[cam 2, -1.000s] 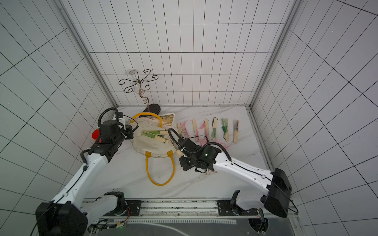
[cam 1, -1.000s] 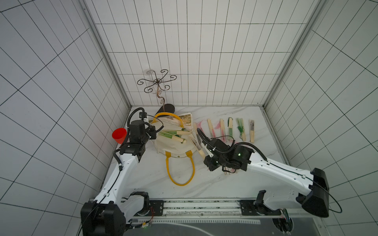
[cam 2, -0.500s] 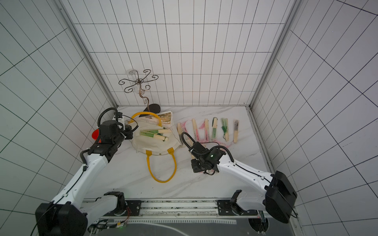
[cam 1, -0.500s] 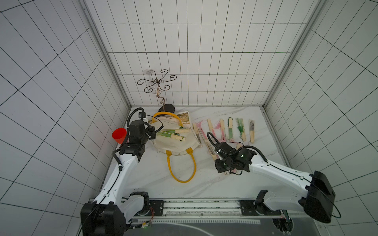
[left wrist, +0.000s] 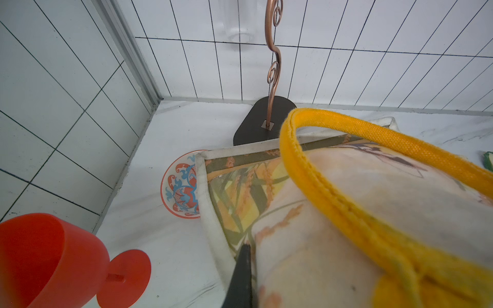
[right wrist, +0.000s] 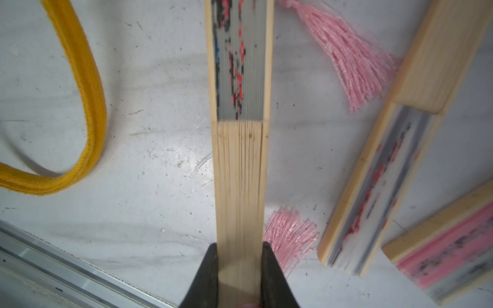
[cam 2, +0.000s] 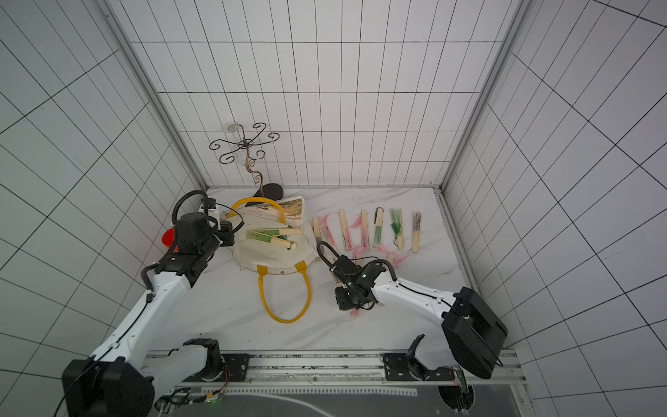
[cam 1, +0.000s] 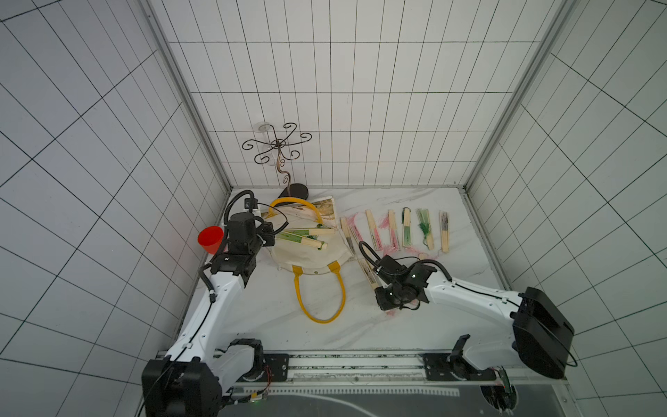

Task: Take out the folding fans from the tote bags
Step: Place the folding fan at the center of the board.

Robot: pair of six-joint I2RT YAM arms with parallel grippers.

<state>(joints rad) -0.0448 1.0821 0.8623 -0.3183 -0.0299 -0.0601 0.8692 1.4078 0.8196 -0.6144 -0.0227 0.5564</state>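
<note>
Patterned dish [left wrist: 178, 186]: half covered by tote bag [left wrist: 333, 213] edge. Red cup [cam 2: 166, 236], at 9 o'clock of the bag: mostly behind the left arm in a top view. Held fan [right wrist: 241, 106]: printed end cut off by the frame. Neighbouring fans [right wrist: 373, 192] blurred, print unreadable.

No legible text, label, brand, number or sign in any view. The cream-white canvas tote bag [left wrist: 240, 192] carries only a printed picture of grain stalks and leaves. Dark and red marks on the paper of the closed bamboo folding fan [right wrist: 234, 66] are too blurred to read as characters.
</note>
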